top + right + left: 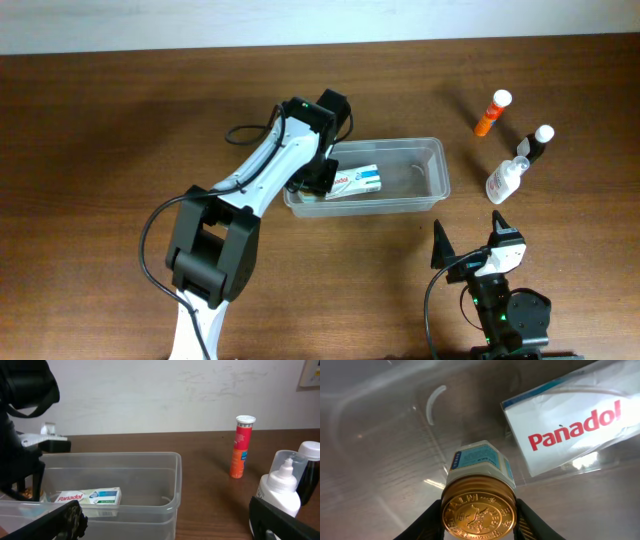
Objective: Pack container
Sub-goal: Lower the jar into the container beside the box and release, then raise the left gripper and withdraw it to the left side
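Dark brown wood grain is seen across the surface (100, 130), and a pale wall (150, 390) is seen behind it in the right wrist view. The container (435, 170) is set near the middle of the surface, with its long side running left to right in the overhead view. A white Panadol box (357, 181) is laid flat on the container floor, in its left half.

The left arm (262, 168) is reached over the left end of the container, with its wrist lowered inside the rim. The left jaws are clamped on a small jar (478, 512) with a gold embossed lid and a blue and white label. The jar is held inside the container, just beside the box. Whether the jar is touching the container floor cannot be told.

The right arm (498, 262) is kept low at the near right of the surface, with its fingertips close to the container. The right jaws are held wide apart, with nothing gripped between them.

Three bottles are stood upright to the right of the container, apart from it. An orange tube (492, 113) with a white cap is placed farthest back. A dark bottle (538, 143) with a white cap is placed nearer, and a white nozzle bottle (505, 178) is stood just beside it.
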{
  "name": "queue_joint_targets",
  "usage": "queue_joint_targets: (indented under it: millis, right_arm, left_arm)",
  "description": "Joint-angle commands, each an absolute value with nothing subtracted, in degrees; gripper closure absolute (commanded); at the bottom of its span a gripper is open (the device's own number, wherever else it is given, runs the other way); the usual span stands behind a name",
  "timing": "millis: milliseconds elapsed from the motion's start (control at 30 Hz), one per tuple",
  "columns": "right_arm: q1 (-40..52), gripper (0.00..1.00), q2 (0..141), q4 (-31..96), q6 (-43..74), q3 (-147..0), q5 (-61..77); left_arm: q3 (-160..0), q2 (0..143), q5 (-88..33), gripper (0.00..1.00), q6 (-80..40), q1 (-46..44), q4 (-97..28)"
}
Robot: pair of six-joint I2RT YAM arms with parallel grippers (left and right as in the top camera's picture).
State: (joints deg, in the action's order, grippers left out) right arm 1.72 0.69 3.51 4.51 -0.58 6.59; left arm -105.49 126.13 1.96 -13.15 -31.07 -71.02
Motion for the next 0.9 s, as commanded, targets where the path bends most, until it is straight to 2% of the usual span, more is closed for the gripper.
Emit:
queue_joint_targets:
  millis: [0,333,367,433,700,867]
  right_arm:
    - [2.2,0.02,0.3,3.9,4.9,-0.3,7.1]
    - [2.2,0.02,0.3,3.9,4.9,-0.3,7.1]
    - [2.2,0.02,0.3,3.9,4.9,-0.3,7.1]
    - [2.2,0.02,0.3,3.9,4.9,-0.3,7.1]
    - [2.2,0.02,0.3,3.9,4.9,-0.3,7.1]
    - [2.2,0.02,0.3,3.9,4.9,-0.3,7.1]
  left_arm:
    - [-104.8,126.7,2.4,0.60,-13.9,-31.0,-70.7]
    - [-104.8,126.7,2.4,0.59,-13.9,-31.0,-70.2]
    - [-104.8,126.7,2.4,0.49,-13.9,-31.0,-70.0]
    - [-104.8,126.7,2.4,0.44,-13.9,-31.0,-69.6]
    - [-105.4,126.6,2.4,0.45,-13.2,-31.0,-68.6]
    - [-111.6,126.6,2.4,0.45,-12.7,-31.0,-72.8]
